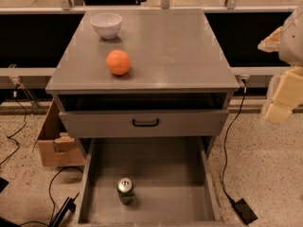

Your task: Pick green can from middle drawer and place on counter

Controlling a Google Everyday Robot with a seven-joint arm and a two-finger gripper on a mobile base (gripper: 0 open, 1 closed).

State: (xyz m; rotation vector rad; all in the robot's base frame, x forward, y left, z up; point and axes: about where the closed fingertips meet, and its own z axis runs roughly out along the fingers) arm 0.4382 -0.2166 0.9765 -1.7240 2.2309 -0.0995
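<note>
The green can [125,190] stands upright on the floor of the open middle drawer [161,174], near its front and left of centre. The counter [175,51] is the flat grey top of the cabinet above. My gripper [282,100] is a cream-coloured shape at the right edge of the view, level with the cabinet's top edge. It is well to the right of the cabinet, far from the can, and holds nothing that I can see.
A white bowl [106,24] and an orange ball [118,62] sit on the counter's left half. The drawer front with the black handle [145,123] juts out above the open drawer. A cardboard box [54,143], cables and a black power brick [244,211] lie on the floor.
</note>
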